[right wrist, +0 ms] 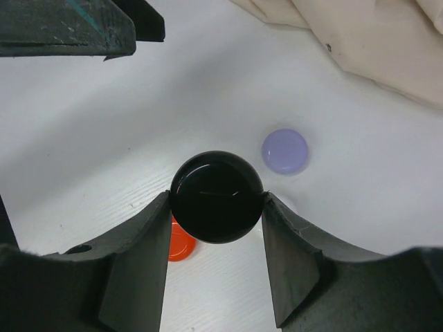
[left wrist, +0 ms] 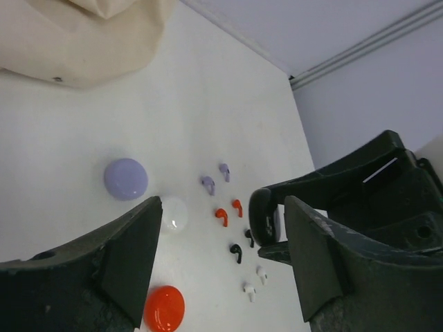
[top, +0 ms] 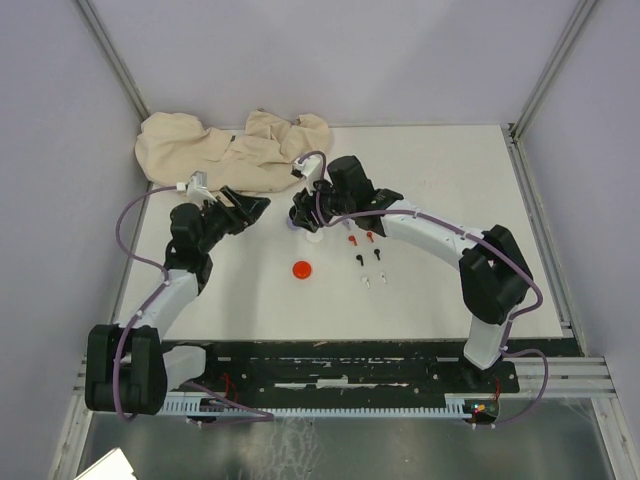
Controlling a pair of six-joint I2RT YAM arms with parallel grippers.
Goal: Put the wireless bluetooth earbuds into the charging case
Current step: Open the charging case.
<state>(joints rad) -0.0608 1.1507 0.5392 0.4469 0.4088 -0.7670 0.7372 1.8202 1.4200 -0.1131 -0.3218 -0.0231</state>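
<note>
A crumpled beige cloth (top: 235,150) lies at the upper left of the overhead view, on the white counter (top: 450,200). Just below its lower edge the left jaws stand spread wide and released, with nothing between them. Toward the centre lie three round discs: a purple disc (left wrist: 125,178), a white disc (left wrist: 173,214) beside it, and a red disc (top: 302,269) lower down by itself. At the centre the right jaws are clenched on the black charging case (right wrist: 217,197), one finger pressed to each side of its round body. Right of those jaws and clear of them, the pairs lie loose on the counter in a short column: purple earbuds (left wrist: 208,184), red earbuds (top: 351,240), black earbuds (top: 358,259) and white earbuds (top: 366,281). In the left wrist view they show through the left jaws' gap, well beyond the tips.
</note>
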